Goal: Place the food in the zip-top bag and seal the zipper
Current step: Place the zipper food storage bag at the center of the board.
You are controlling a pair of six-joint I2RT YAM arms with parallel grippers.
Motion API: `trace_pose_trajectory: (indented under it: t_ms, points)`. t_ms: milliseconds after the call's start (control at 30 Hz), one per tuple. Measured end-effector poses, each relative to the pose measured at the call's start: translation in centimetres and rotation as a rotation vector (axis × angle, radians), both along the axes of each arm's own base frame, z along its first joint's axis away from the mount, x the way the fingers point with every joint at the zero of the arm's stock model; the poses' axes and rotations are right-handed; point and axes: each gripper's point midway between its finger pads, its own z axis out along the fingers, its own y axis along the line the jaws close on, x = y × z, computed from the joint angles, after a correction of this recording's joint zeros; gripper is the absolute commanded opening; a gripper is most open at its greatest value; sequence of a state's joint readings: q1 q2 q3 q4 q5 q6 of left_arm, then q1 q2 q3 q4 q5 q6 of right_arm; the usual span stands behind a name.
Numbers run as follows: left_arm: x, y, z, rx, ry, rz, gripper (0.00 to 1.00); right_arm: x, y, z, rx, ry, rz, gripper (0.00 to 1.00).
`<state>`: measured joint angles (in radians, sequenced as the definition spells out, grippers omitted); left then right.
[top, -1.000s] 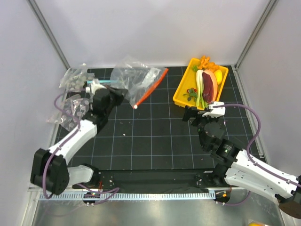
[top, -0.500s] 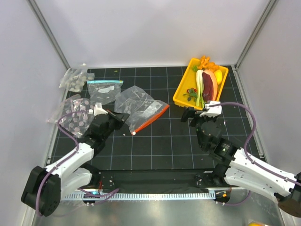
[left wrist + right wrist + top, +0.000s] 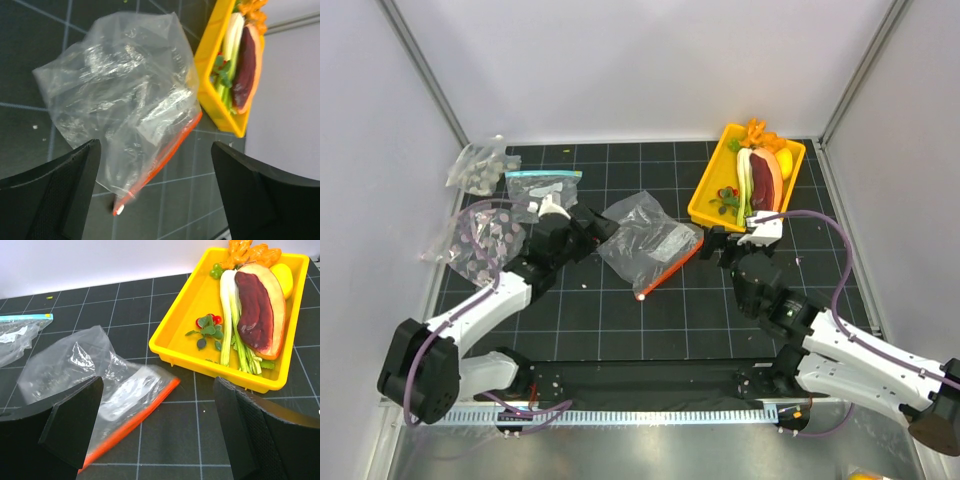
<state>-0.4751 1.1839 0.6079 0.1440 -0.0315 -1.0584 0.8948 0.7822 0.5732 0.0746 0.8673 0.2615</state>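
Note:
The zip-top bag (image 3: 645, 238) lies crumpled and empty on the black grid mat, free of both grippers. Its orange-red zipper (image 3: 672, 270) forms the near right edge and ends close to the yellow tray (image 3: 706, 180). The food stays in that tray: a dark-red slab (image 3: 766, 178), green stalks, orange pieces and small red and green bits. My left gripper (image 3: 592, 232) is open just left of the bag (image 3: 125, 95), its zipper (image 3: 165, 160) beyond the spread fingers. My right gripper (image 3: 718, 242) is open between the zipper's far end (image 3: 130, 425) and the tray, facing the slab (image 3: 255, 315).
A clear bag with a light-blue strip (image 3: 542, 188) lies at the back left. Two bags of grey dotted pieces (image 3: 480, 165) (image 3: 480, 240) sit by the left wall. White walls close in the mat on three sides.
My left gripper carried the zip-top bag from the back left toward the tray, then opened and let it go. The right arm shifted slightly left.

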Motion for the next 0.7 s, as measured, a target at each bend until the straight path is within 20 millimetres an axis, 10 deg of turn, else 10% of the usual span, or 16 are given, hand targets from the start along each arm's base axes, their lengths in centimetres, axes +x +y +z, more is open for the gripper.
trace_pose_trajectory:
  t_ms: [333,700]
  points:
    - [-0.9,-1.1,4.3,0.266,-0.129,-0.095,0.94,-0.1,-0.2,0.4,0.017,-0.011,-0.002,0.99]
    - [-2.6,-15.3,-1.3,0.871,-0.235,-0.461,0.87,-1.3,-5.1,2.4,0.119,-0.07,-0.212,1.0]
